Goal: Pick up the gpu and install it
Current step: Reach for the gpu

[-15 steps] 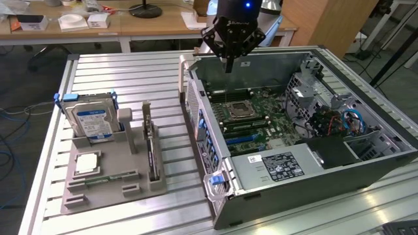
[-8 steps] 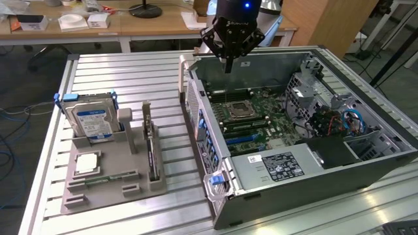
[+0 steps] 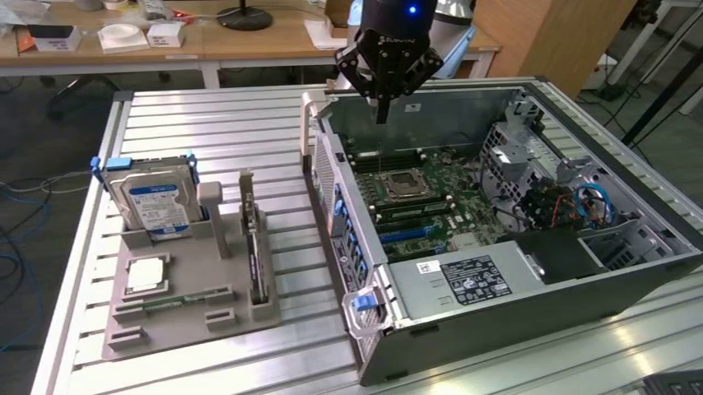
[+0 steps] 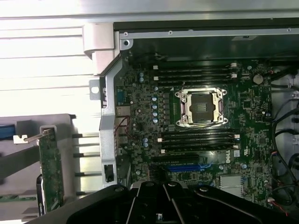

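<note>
Pincer (image 3: pixel 381 111) is seen hung over the far end of the open PC case (image 3: pixel 571 284), pinched narrow, nothing held. The gpu (image 3: pixel 256 263) is parked on edge in the gray holder (image 3: pixel 187 288) on the tabletop (image 3: pixel 176 123), just beside the case on the exterior view's left.

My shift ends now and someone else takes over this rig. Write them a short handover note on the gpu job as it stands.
The gripper holds nothing and hangs above the open computer case.
The gpu stands on edge in the grey holder, beside the case on the exterior view's left, apart from the gripper.
Done: nothing yet; the card is not picked up.
Left: both the pick and the install on the motherboard.
</note>
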